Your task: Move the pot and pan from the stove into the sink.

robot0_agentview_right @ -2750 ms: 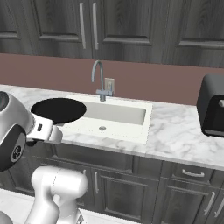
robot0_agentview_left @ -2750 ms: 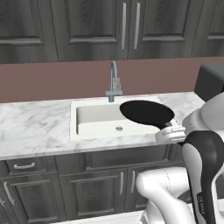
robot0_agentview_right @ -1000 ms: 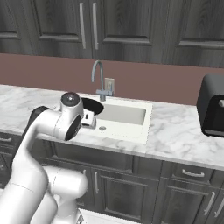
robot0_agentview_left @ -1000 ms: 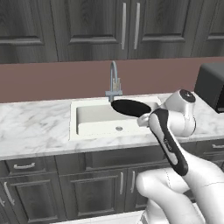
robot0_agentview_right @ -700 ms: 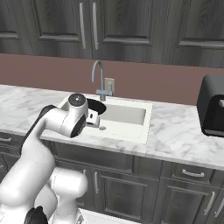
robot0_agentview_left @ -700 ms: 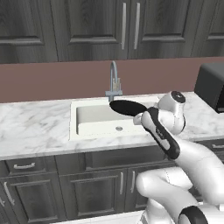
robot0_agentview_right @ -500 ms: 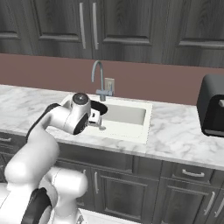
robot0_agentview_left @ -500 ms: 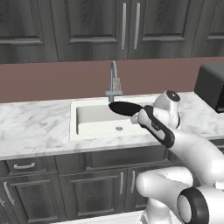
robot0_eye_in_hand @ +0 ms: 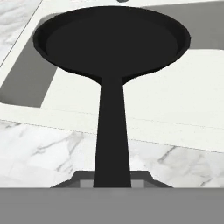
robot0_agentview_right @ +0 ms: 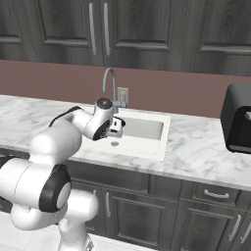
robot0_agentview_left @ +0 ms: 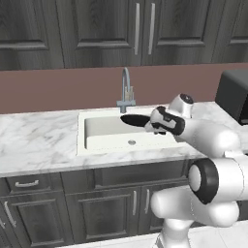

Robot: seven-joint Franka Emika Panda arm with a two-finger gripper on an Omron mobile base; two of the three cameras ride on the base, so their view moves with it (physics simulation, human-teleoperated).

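1 item in hand: I have the shallow all-black frying pan (robot0_eye_in_hand: 111, 39) by its long thin handle, gripper (robot0_agentview_left: 156, 124) clamped on the handle's near end, going by the hand view, where the handle runs straight down to the bottom edge between the fingers. Pan bowl sits out over the white rectangular sink basin (robot0_agentview_left: 104, 131), held roughly level and above the floor of the basin, not resting on it as far as I can tell. Gripping the handle end keeps the wrist near the basin's front edge, with the bowl reaching in near the curved silver faucet (robot0_agentview_left: 126, 87). Black appliance (robot0_agentview_right: 238, 117) stands well apart on the right. My read: lower, then release. Risk: bowl clipping the faucet base.
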